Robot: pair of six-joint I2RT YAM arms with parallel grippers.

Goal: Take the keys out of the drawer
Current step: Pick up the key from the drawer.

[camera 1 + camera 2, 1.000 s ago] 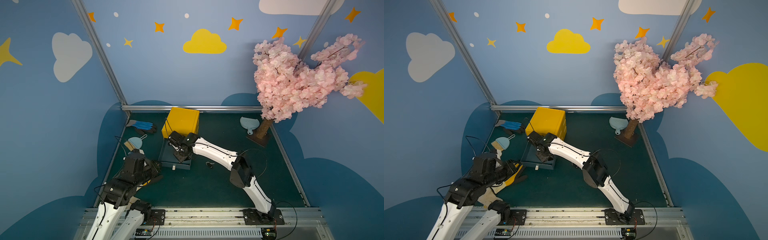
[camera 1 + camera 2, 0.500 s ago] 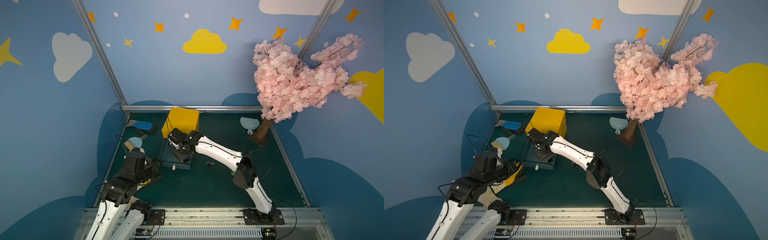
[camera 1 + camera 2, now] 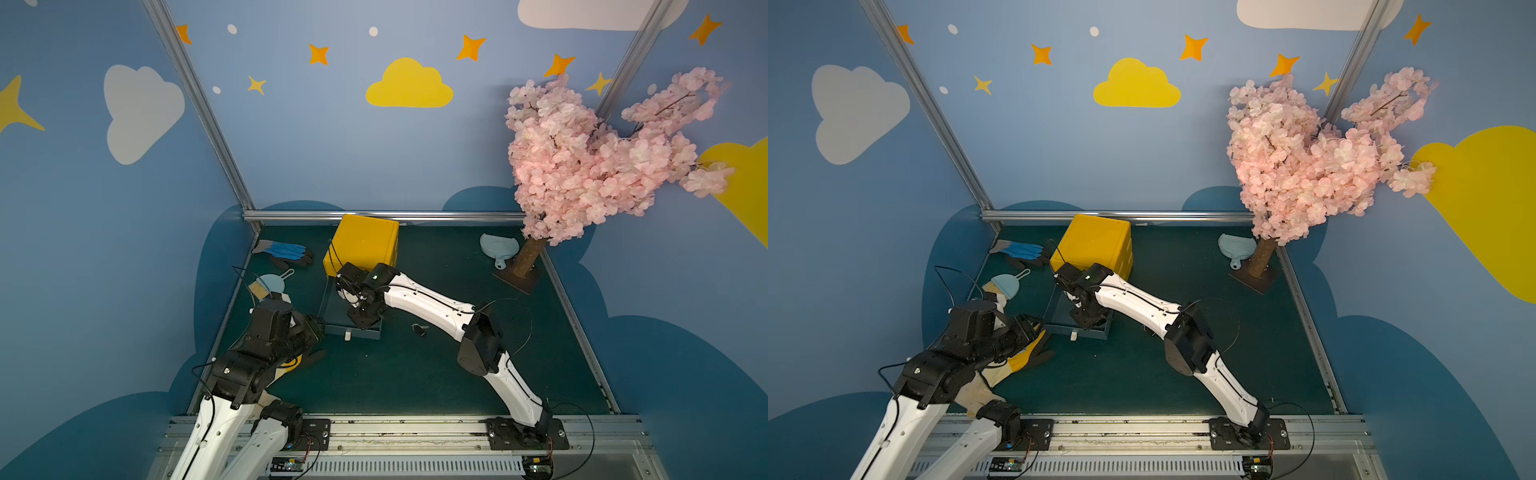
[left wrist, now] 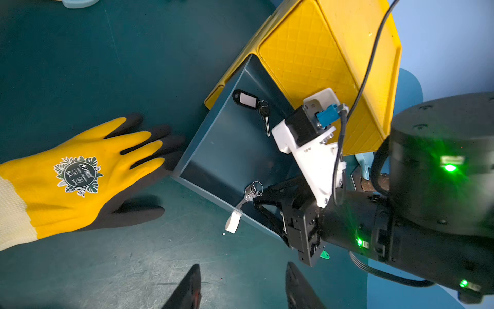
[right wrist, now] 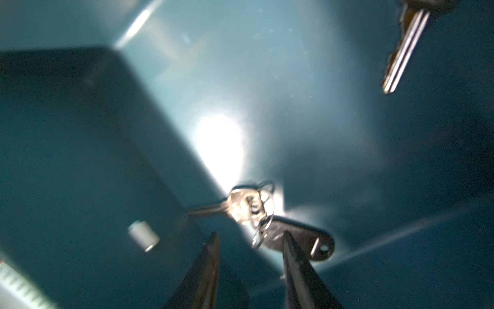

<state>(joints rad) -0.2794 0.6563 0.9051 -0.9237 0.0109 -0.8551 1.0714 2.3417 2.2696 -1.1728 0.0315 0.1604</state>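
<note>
**Reaching for the keys.** The right gripper (image 5: 250, 236) hangs inside the open drawer (image 4: 222, 149). Its jaws are moderately parted and grip nothing. They are poised over a silver key bunch (image 5: 246, 206), and the ring shows between the tips. The bunch lies on the drawer floor against the front wall, just behind the white knob (image 4: 233, 221).

A second key on a black tag (image 4: 244, 97) rests toward the drawer's back left corner, near the yellow cabinet (image 4: 320, 67). In a top view, a dark key bunch (image 3: 419, 329) lies out on the table, off the drawer's front right corner.

The left gripper (image 4: 243, 267) hovers over bare table off the drawer's front left corner. Its jaws are also apart and empty, and a yellow glove (image 4: 80, 171) lies flat nearby.

The step in hand looks to be the pickup of the silver bunch. The right wrist view is blurred, so it is unclear whether a fingertip already touches the flat metal fob (image 5: 302, 238).

A clean grab probably means lowering until the tips meet the drawer floor. The ring and key heads, not the thin blade, should sit between them. The jaws should then close fully before lifting straight up, clear of the front wall. The bunch sits tight to that wall, so a finger may catch the rim.
</note>
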